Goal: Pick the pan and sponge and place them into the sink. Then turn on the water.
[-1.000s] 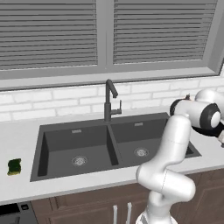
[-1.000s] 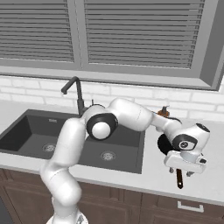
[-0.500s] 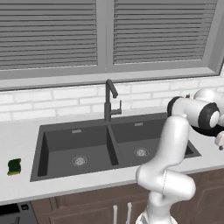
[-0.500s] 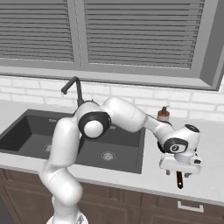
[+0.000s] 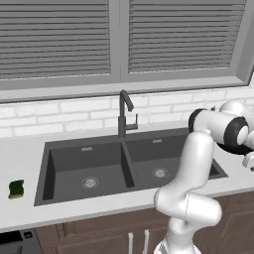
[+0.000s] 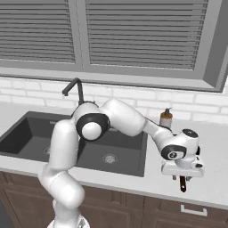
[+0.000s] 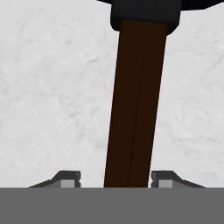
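The pan's long dark handle runs up the middle of the hand view to the black pan body at the top. It lies on the pale counter right of the sink. My gripper is down over the handle, one fingertip on each side. The right one is at the handle's edge and a narrow gap remains on the left. From the right base view, the handle end sticks out below the gripper. The yellow and green sponge lies on the counter left of the sink.
A dark curved faucet stands behind the divider between the two basins, with no stream falling from it. A brown soap bottle stands by the tiled wall behind my hand. The counter's front edge runs close under the gripper.
The fingers have drawn in from wide apart to close beside the pan handle. The hand has settled slightly lower over it. The sponge has not moved.
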